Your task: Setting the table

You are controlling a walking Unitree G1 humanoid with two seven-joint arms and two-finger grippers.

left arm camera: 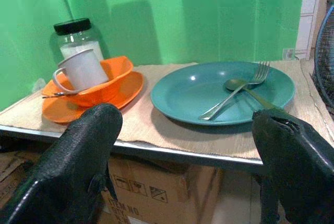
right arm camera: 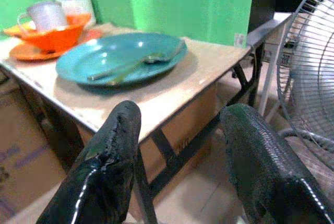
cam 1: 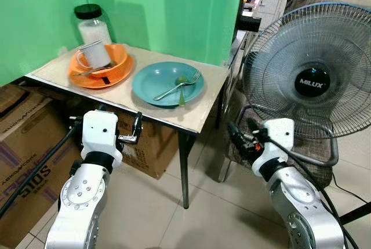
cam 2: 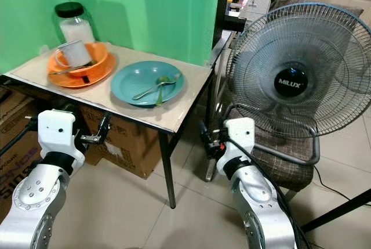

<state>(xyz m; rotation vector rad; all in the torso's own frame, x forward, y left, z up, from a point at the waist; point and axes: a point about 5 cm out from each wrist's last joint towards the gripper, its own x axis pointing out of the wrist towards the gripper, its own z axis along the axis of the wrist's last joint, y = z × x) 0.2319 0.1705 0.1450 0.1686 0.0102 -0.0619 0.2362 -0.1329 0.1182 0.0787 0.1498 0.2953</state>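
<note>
Teal plate [cam 1: 167, 83] holds fork and spoon beside the stacked orange dishes [cam 1: 102, 67]; both grippers [left arm camera: 182, 145] [right arm camera: 180, 145] wide, empty, so laying-out looks unstarted.

Green wall [cam 1: 174, 11], tiled floor [cam 1: 220, 220], fan [cam 1: 313, 80] w/ cardboard boxes [cam 1: 23, 144].

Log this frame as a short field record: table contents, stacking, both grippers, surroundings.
table: small wooden-topped table against green wall
teal plate: holds metal fork and spoon, crossing
orange plate: orange bowl on it, white enamel mug tilted inside
glass jar, black lid: behind bowl
left gripper: open, below table edge, empty
right gripper: open, empty
right side: standing fan
</note>
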